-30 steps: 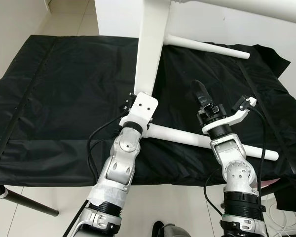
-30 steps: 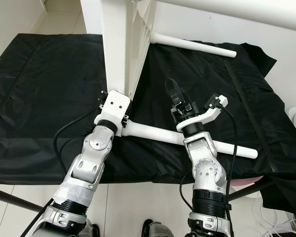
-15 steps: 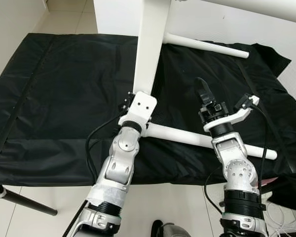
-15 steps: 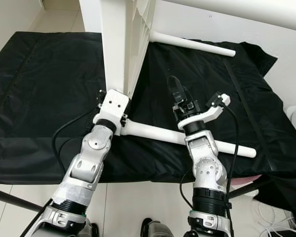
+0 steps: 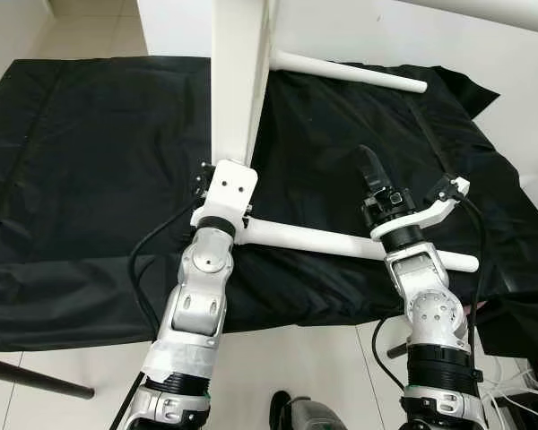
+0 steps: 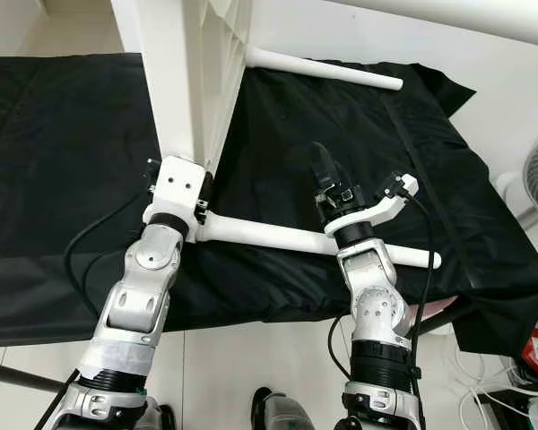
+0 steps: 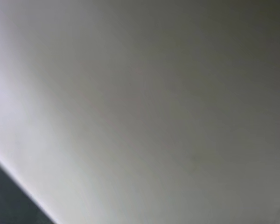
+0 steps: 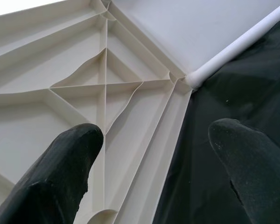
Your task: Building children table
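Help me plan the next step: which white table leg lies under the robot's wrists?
The near leg, attached to the tabletop and lying across the black cloth beneath both wrists; the far leg is attached too.

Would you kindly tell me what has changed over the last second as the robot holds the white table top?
Mostly the camera shifted: the whole scene slid left, so no object clearly moved. The left gripper stays pressed against the upright white plastic table top, the right gripper still hangs open over the black cloth, and the white round table leg remains lying beneath both wrists.
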`<state>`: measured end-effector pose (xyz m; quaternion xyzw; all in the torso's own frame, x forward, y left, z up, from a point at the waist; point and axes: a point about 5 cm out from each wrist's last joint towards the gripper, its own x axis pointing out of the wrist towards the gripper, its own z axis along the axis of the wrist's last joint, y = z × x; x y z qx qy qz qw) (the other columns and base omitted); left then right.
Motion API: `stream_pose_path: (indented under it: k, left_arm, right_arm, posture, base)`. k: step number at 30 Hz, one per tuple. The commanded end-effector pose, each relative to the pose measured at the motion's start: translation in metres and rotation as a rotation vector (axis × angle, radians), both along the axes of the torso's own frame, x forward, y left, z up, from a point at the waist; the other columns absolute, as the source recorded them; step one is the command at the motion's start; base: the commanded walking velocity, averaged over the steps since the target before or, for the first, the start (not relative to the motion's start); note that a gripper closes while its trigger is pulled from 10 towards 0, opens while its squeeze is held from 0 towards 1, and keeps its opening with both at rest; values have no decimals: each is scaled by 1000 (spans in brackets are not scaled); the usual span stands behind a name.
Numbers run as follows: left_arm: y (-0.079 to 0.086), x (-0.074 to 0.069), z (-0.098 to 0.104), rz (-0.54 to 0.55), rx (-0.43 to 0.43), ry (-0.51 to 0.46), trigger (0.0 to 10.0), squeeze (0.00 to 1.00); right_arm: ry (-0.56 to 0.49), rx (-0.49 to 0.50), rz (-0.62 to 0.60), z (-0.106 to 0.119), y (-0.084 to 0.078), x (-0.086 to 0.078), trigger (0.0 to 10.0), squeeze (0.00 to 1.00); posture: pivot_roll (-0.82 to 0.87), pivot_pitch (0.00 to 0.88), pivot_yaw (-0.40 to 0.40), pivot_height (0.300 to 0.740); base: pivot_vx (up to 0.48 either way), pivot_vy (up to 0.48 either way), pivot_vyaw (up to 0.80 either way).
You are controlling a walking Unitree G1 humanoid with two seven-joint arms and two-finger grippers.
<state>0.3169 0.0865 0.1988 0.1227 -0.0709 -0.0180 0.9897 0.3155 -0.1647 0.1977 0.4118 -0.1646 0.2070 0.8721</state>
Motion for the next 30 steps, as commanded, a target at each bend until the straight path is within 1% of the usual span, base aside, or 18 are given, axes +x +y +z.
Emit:
stream_pose_path:
  k: [1,3,7,15,18,25,26,27,29,30]
  left_arm:
    - [40,-7,22,384,-54,-155,0,0]
    - [44,-9,25,403,-58,-161,0,0]
    - [45,-12,25,400,-64,-153,0,0]
    - [36,-20,23,349,-60,-160,0,0]
    - [43,-28,18,375,-48,-141,0,0]
    - [50,-31,20,422,-60,-144,0,0]
    - [60,-35,21,470,-65,-144,0,0]
    - [60,-35,21,470,-65,-144,0,0]
    - [68,-40,22,511,-67,-150,0,0]
    - [68,-40,22,511,-67,-150,0,0]
  right_arm:
    - [0,-7,-12,-2,-3,0,10000,0]
    - [1,-9,-7,-1,-3,3,10000,0]
    - [1,-13,-4,-1,-4,4,10000,0]
    - [2,-24,-4,0,-6,5,10000,0]
    - [0,-31,-5,0,-8,5,10000,0]
    - [7,-39,0,-1,-8,6,10000,0]
    - [5,-43,6,0,-7,7,10000,0]
    - [5,-43,6,0,-7,7,10000,0]
    - [6,-49,13,1,-8,9,10000,0]
    - [6,-49,13,1,-8,9,10000,0]
  posture:
    - [23,136,-51,740]
    - [27,145,-59,740]
    - [27,149,-63,740]
    - [23,154,-75,740]
    - [19,157,-81,740]
    - [20,155,-95,740]
    - [17,152,-103,740]
    - [17,152,-103,740]
    - [21,151,-117,740]
    - [21,151,-117,740]
  base:
    - [0,0,0]
    - [0,0,0]
    - [0,0,0]
    - [0,0,0]
    - [0,0,0]
    - [0,0,0]
    - [0,0,0]
    - [0,0,0]
    - [0,0,0]
    - [0,0,0]
